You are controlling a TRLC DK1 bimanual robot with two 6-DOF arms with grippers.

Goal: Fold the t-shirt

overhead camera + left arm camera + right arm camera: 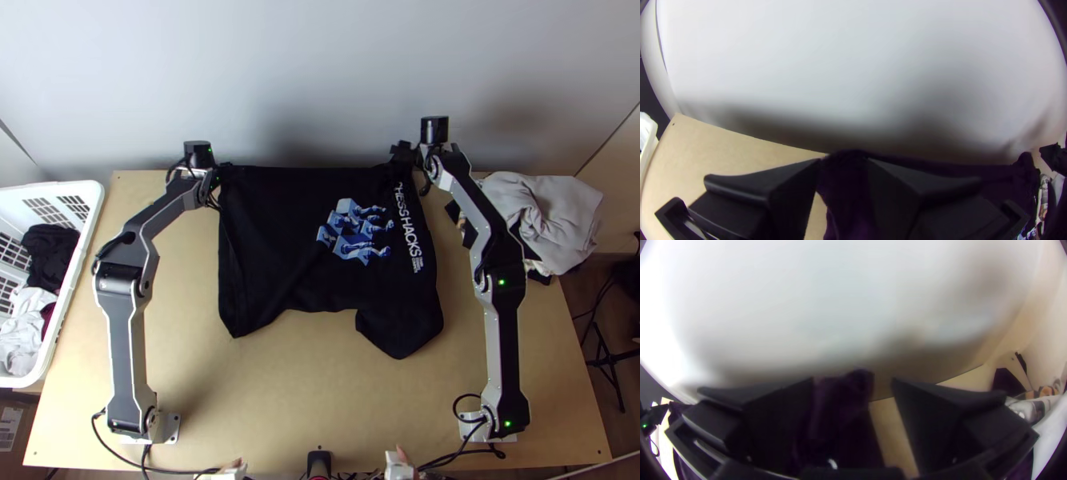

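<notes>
In the top view, the black t-shirt (280, 240) lies wide and mostly flat on the light wooden surface (296, 392). The blue-and-white print (356, 232) faces up and is turned sideways, so I judge that the collar side is toward three o'clock and the hem toward nine. At five o'clock one sleeve-like flap (400, 332) sticks out. The edge at twelve o'clock is quite straight, and the lettering begins very near to it. This can be a first lengthwise fold, but I cannot tell for sure. The left arm (132, 272) ends at the shirt's eleven o'clock corner, and the right arm (500, 288) at its one o'clock corner. The laundry basket (48, 186) is at nine o'clock and the light grey cloth (552, 216) at two o'clock, both outside the work.

In the left wrist view, the left claw (844, 162) has its two fingers apart, with dark fabric between them at that corner. I do not see a firm pinch.

In the right wrist view, the right claw (853, 384) is open more widely, and a raised bit of the shirt is between its fingers, nearer to one of them.

So, in my judgement, the task is at an early stage. At most one fold is made. Tucking in the flap, folding to a compact shape and smoothing are left.
</notes>
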